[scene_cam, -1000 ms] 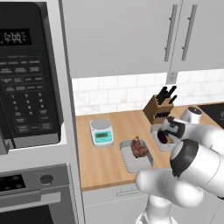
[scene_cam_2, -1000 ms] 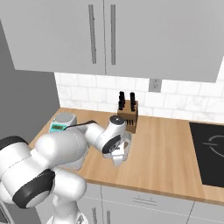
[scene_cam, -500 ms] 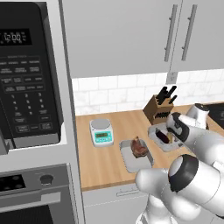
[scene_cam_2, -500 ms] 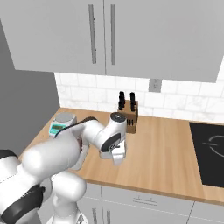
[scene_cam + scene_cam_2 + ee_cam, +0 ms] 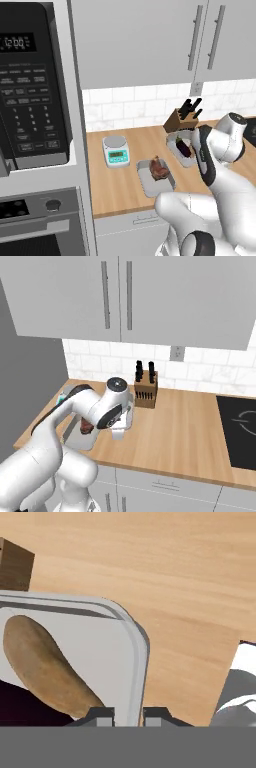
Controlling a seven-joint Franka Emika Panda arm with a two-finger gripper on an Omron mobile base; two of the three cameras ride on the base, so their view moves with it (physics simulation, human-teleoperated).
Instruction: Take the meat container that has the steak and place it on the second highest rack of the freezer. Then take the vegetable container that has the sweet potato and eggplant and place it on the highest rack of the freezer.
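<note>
The vegetable container (image 5: pixel 181 148) is held up off the counter in front of the knife block, with the dark eggplant (image 5: pixel 183 148) inside. In the hand view its pale rim (image 5: pixel 136 662) runs between my two fingertips, and the brown sweet potato (image 5: pixel 45 664) lies beside the eggplant (image 5: pixel 12 708). My gripper (image 5: pixel 128 716) is shut on that rim at the container's right edge (image 5: pixel 194 155). The meat container (image 5: pixel 155 177) with the reddish steak (image 5: pixel 159 168) rests closer to the counter's front, left of my hand (image 5: pixel 120 431). The freezer is out of view.
A small kitchen scale (image 5: pixel 116 151) stands left of the trays. The knife block (image 5: pixel 145 391) is against the tiled wall. A black cooktop (image 5: pixel 240 423) lies at the far right. Microwave (image 5: pixel 27 95) and oven (image 5: pixel 35 220) fill the left side; wall cabinets hang overhead.
My fingers have closed the last bit onto the vegetable container's rim. The arm's elbow has swung and the hand risen. The vegetable container has moved up with the hand; the meat container stays where it was.
</note>
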